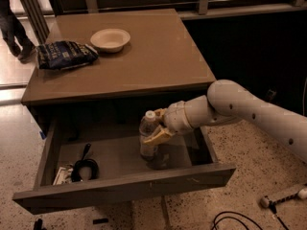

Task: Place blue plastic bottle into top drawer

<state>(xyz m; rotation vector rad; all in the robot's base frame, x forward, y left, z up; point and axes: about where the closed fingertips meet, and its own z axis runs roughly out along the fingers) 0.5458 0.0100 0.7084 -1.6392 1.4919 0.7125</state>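
The pincer (152,127), inside the open top drawer (129,188), clasps the blue plastic bottle (148,150). Its near finger (154,137) hides part of the bottle's middle, and the bottle's print is too small to read. The robot arm (259,111) runs off the right edge. A person (14,30) at top left is cut off above the legs. The black object (84,167) in the drawer's left corner looks like a coiled cable.

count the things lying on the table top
2: a white bowl near the back and a dark snack bag at the left edge. The gripper is lower, over the open top drawer, holding the blue plastic bottle.
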